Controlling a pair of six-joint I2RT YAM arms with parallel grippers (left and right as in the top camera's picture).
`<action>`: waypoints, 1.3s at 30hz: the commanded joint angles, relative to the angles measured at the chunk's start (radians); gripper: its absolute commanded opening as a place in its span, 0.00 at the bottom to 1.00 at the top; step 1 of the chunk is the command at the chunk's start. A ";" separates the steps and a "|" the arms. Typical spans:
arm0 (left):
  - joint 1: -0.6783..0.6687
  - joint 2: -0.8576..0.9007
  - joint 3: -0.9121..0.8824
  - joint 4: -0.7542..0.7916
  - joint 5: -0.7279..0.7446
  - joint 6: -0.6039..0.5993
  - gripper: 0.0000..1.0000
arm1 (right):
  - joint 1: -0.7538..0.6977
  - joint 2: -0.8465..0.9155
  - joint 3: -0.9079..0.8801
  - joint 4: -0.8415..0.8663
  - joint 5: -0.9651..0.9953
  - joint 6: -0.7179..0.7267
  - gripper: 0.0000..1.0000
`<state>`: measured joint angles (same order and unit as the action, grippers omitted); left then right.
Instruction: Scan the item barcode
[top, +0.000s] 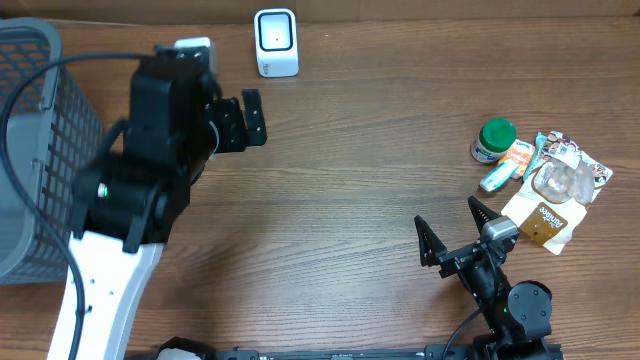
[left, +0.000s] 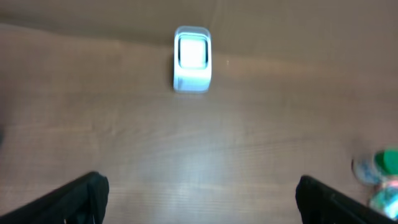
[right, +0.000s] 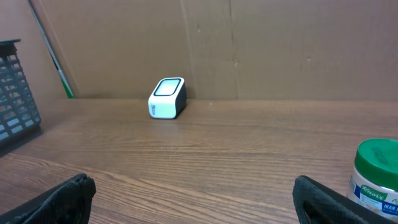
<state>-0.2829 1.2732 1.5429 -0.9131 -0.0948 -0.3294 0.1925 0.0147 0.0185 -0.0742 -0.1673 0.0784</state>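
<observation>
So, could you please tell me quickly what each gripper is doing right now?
Left gripper: open, holding nothing.
Right gripper: open, holding nothing.

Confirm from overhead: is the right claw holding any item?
No, the right claw stands open with nothing between its fingers, the green-lidded jar and packets lie beyond them.

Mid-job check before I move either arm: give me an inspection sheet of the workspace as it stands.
Surface: wooden table, no spills seen.
Job's things: white barcode scanner at the far edge; items grouped on the right: green-lidded jar, small tube, packets, brown pouch.
Clutter: nothing seen.
Grippers: left gripper open, empty; right gripper open, empty.
Cables: black cable arcs over the basket.
Surroundings: grey mesh basket at left; cardboard wall behind.
</observation>
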 joint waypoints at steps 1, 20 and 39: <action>0.039 -0.132 -0.201 0.175 -0.002 0.023 1.00 | 0.007 -0.012 -0.011 0.006 0.010 0.006 1.00; 0.277 -0.966 -1.318 1.017 0.069 0.182 1.00 | 0.007 -0.012 -0.011 0.006 0.010 0.006 1.00; 0.298 -1.270 -1.538 0.835 0.140 0.468 0.99 | 0.007 -0.012 -0.011 0.006 0.010 0.006 1.00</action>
<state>0.0086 0.0265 0.0132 -0.0700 0.0193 0.0895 0.1925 0.0147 0.0185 -0.0715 -0.1677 0.0788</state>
